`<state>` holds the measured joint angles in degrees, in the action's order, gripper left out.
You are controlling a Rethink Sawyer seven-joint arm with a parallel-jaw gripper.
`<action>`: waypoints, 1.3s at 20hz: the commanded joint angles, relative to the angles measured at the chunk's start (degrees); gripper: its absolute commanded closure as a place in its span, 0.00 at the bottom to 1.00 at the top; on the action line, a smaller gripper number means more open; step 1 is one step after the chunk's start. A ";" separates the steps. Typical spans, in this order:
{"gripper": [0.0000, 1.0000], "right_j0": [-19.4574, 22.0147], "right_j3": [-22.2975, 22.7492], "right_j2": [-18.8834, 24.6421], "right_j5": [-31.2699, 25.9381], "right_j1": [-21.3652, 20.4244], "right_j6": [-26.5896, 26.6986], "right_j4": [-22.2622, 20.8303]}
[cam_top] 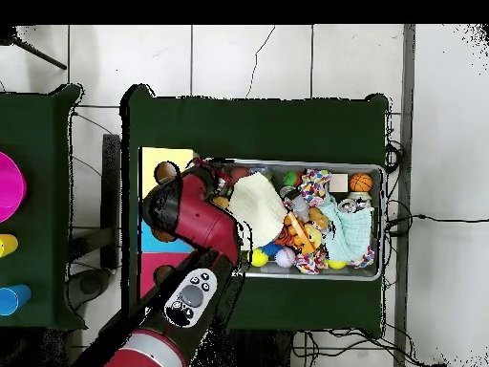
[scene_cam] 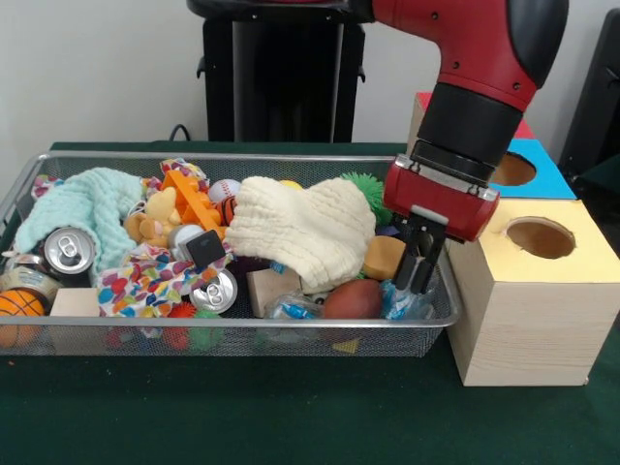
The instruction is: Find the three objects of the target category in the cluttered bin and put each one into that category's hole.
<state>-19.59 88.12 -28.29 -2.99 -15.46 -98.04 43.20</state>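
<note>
Front view: gripper (scene_cam: pixel 418 276) low over the bin's (scene_cam: pixel 242 158) right end, beside the yellow-topped box (scene_cam: pixel 562 276). Jaws narrow, nearly together, tips just above a packet (scene_cam: pixel 405 304) lying in the near right corner; nothing held. Second packet (scene_cam: pixel 294 308) against the near wall, beside a brown ball (scene_cam: pixel 352 299).

Silver wire-mesh bin (scene_cam: pixel 29 184) with smooth metal rim. Inside: knitted cream cloth (scene_cam: pixel 305 228), glossy metal can (scene_cam: pixel 68 250), crinkly clear plastic packet (scene_cam: pixel 402 302). Beside bin, matt pale wood box (scene_cam: pixel 528 320).
</note>
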 commanded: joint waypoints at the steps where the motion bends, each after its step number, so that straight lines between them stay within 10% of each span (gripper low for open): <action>1: 1.00 -0.88 0.78 4.19 -9.92 3.87 -16.87 2.57; 26: 1.00 -6.04 8.16 -5.61 -16.62 -8.04 -15.50 -0.88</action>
<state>-25.37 91.48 -34.96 -12.79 -21.83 -98.04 43.49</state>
